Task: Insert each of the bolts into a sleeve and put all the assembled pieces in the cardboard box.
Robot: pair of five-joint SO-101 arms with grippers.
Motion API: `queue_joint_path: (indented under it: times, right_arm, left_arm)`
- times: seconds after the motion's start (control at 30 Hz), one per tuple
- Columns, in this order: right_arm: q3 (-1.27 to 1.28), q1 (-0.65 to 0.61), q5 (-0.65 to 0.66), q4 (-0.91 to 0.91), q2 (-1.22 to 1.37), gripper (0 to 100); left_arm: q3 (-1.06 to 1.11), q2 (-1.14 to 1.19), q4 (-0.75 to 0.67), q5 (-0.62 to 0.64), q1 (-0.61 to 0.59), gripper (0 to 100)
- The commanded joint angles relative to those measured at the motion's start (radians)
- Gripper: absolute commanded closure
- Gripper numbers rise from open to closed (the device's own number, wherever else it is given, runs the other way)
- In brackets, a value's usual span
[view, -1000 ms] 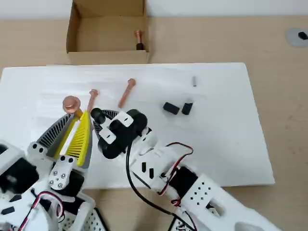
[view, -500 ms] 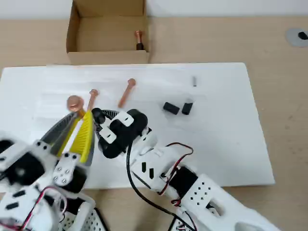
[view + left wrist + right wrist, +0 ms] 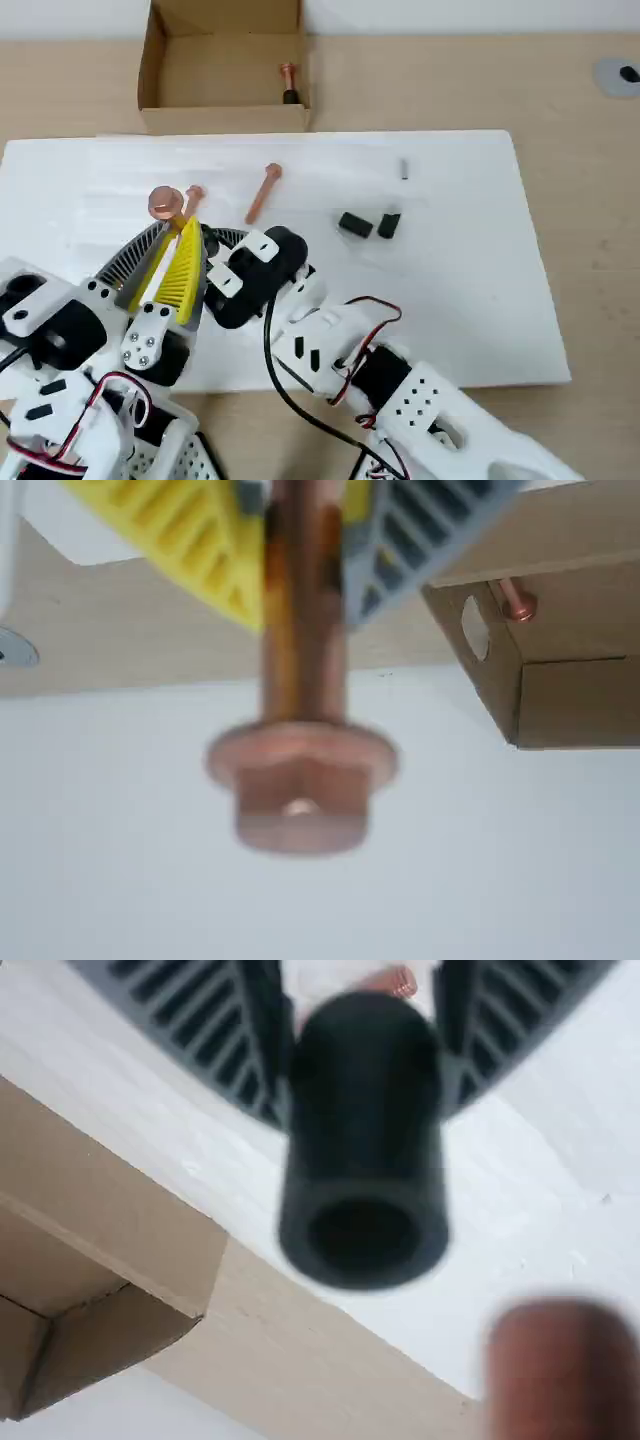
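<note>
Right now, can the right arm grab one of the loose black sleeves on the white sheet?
Probably not yet. The right gripper is shut on a held sleeve, so it has no free grip. Nothing stands between it and the loose sleeves on the white sheet, though.

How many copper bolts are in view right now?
4. The held bolt is in the left gripper; the near bolt and the middle bolt lie on the white mat; the boxed bolt sits in the cardboard box. Others may be hidden.
</note>
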Motion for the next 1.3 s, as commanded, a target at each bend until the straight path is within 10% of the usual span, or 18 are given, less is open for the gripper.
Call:
queue_joint_path:
  times: [0.0,1.27]
  right_arm:
    - [-0.041,0.004,-0.008,-0.025,-0.035,98.9]
    - [-0.041,0.005,-0.003,-0.025,-0.036,98.9]
  left_arm:
    - [0.014,0.001,-0.026,-0.008,0.008,99]
    - [0.006,-0.004,0.187,-0.005,0.008,99]
